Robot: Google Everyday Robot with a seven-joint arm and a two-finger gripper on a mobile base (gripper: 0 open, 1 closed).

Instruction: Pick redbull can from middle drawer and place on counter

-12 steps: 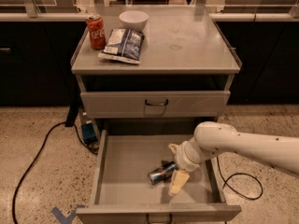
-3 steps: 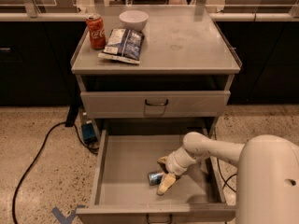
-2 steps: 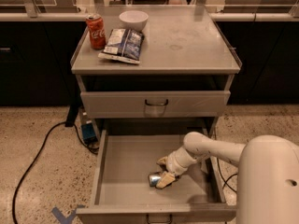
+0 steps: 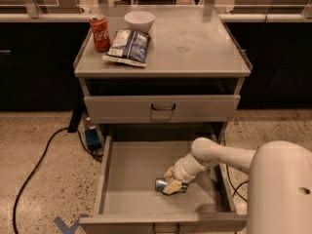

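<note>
The redbull can [image 4: 160, 185] is seen lying on its side on the floor of the pulled-open middle drawer [image 4: 126, 174], toward the front centre. The gripper [image 4: 171, 181] is lowered into the drawer, its jaws closed narrowly on the can from either side. On the counter [image 4: 195, 43] above, a red cola can [image 4: 100, 32], a white bowl [image 4: 139, 20] and a snack bag [image 4: 127, 47] are set

Matt grey metal counter [image 4: 195, 48], glossy metal redbull can [image 4: 160, 184], smooth cream gripper [image 4: 171, 181] in middle drawer [image 4: 131, 172]

cream jaws in grey middle drawer [image 4: 127, 165], silver-blue redbull can [image 4: 160, 184]
</note>
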